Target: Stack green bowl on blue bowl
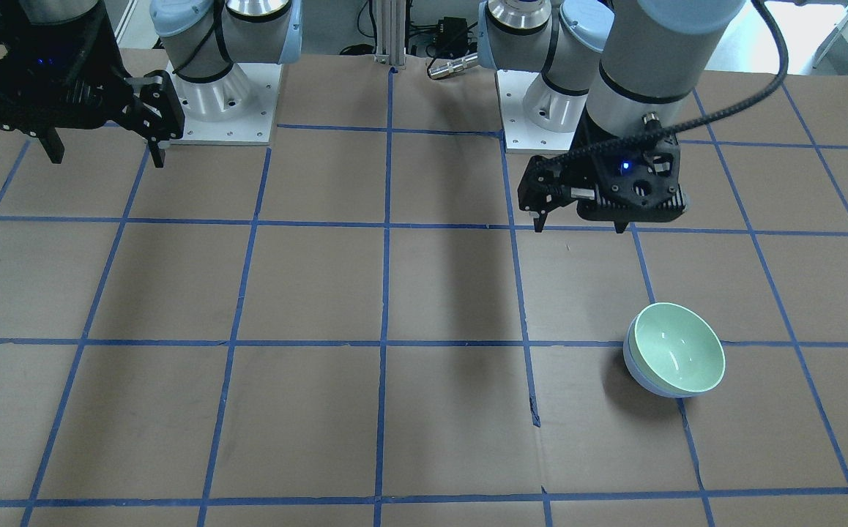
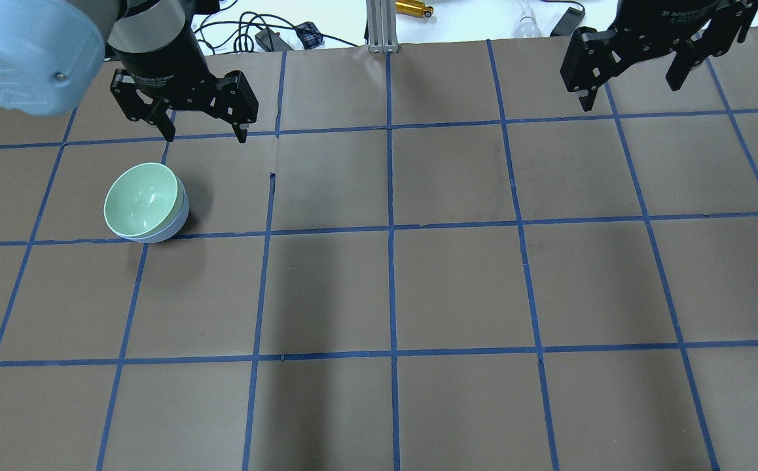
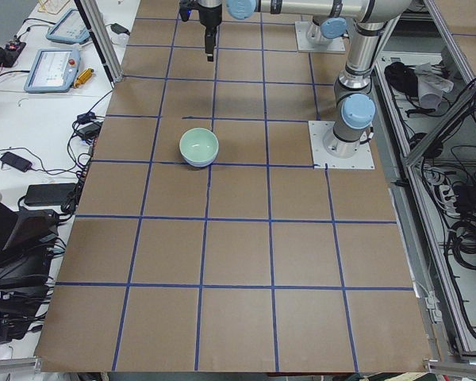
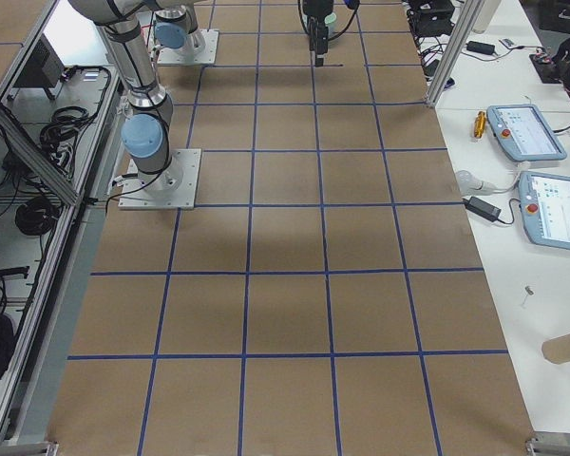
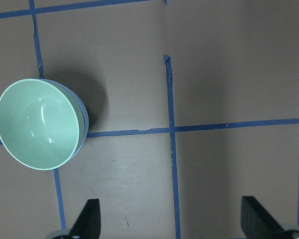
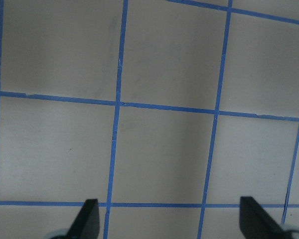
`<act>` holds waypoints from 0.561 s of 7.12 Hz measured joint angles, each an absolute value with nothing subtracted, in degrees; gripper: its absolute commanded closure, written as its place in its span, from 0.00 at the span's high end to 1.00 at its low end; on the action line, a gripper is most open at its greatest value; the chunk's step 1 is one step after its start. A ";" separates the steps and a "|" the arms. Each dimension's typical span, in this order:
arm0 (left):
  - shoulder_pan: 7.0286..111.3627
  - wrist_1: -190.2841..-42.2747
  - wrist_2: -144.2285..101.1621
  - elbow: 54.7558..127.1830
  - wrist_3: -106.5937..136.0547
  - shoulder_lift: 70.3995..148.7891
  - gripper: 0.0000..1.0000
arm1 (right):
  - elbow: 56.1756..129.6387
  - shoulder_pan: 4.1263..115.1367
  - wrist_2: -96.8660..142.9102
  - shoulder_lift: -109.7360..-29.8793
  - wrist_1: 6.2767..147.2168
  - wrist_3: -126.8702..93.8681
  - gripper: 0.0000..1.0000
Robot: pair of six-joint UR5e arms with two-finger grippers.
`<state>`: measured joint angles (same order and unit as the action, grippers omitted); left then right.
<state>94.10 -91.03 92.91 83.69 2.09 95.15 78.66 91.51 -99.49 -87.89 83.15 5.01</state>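
Brown paper-covered table with a blue tape grid, nothing on it but the two bowls. The round glossy mint-green bowl already sat inside the round glossy pale-blue bowl. Only a crescent of blue showed along one side, so we read the nest as slightly off-centre or tilted, and the stack as essentially done. The left gripper hung above the table with fingers spread wide and nothing between them. The stack lay just beside it, on the side away from the robot and a bit outboard. In the left wrist view the bowls sat up and to the left of the finger gap, outside it, not under it. The right gripper was also spread and empty, well apart at the far side of the table, with only bare grid in its wrist view. The bowls are round, so there is no long axis to align to. If any nudge or reseat was wanted, we judged it was the left arm's job. It would need to shift over the rim first, and a careless descent risked tipping the nest.
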 measured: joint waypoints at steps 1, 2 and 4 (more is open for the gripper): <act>94.14 -93.89 91.85 84.00 1.84 93.14 1.00 | 78.66 91.54 -99.49 -87.89 83.14 5.01 1.00; 94.06 -95.32 91.51 84.86 0.67 91.46 1.00 | 78.66 91.57 -99.49 -87.89 83.15 5.01 1.00; 92.79 -96.54 91.79 86.70 -3.08 89.23 1.00 | 78.66 91.55 -99.49 -87.89 83.15 5.01 1.00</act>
<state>92.79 -96.54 91.79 86.70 -3.08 89.23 78.66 91.55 -99.49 -87.89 83.15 5.01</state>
